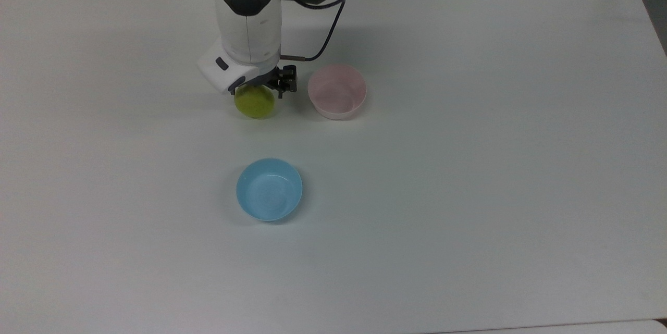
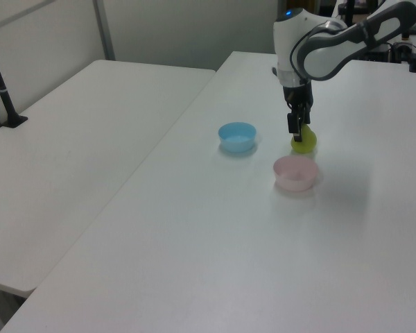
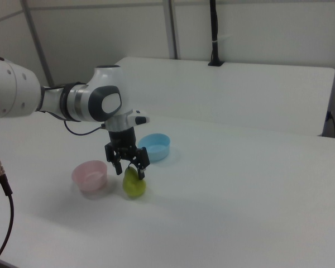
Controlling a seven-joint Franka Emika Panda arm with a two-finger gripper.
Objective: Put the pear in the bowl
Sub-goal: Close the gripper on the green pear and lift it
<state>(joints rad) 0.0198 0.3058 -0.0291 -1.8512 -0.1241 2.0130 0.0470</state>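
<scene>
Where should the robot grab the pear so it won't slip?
Probably from straight above, pinching the narrow upper part. The pear stands upright on the table with its thin end up, so the open gripper just above it can straddle that end. The round glossy belly is wider and would likely slip.

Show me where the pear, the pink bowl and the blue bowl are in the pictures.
pear (image 3: 135, 186), right view, on its rounded lower body.
pink bowl (image 1: 324, 109), top view, on its outer wall near the rim.
blue bowl (image 1: 243, 203), top view, on its inner wall.
</scene>
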